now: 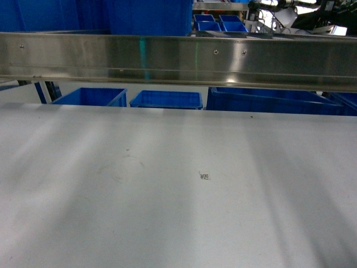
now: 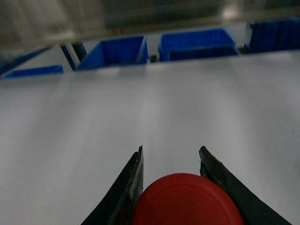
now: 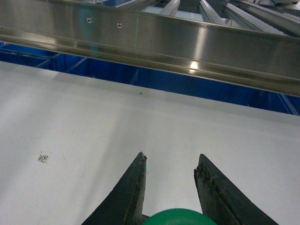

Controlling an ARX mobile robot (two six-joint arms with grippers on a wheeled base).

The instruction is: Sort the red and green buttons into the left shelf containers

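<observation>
Worktop [image 1: 167,212]: broad, pale grey and matt, carrying only a small printed code marker [image 1: 204,176] just right of centre in the head view. A stainless shelf rail [image 1: 178,56] spans the scene at 12 o'clock, with blue bins [image 1: 166,99] standing behind and below it. Neither arm appears in the head view.

Left claw [image 2: 171,157]: seen from its wrist camera, fingers pinching a red button [image 2: 187,199] by the sides, the domed cap filling the gap at 6 o'clock. The blue bins lie ahead at 11 to 1 o'clock, well apart from the claw.

Right claw [image 3: 169,161]: fingers likewise pinching a green button [image 3: 180,218], only the top of its cap visible at 6 o'clock; the rail lies ahead at 12 o'clock.

Handling assessment: both items judged light, rigid plastic. The domed caps look smooth and likely slippery, offering a poor bearing surface. Hold is better taken lower, across the flat sides of the body beneath the cap; whether the fingers bear there now cannot be told, the bodies being hidden. Moderate grip should suffice
</observation>
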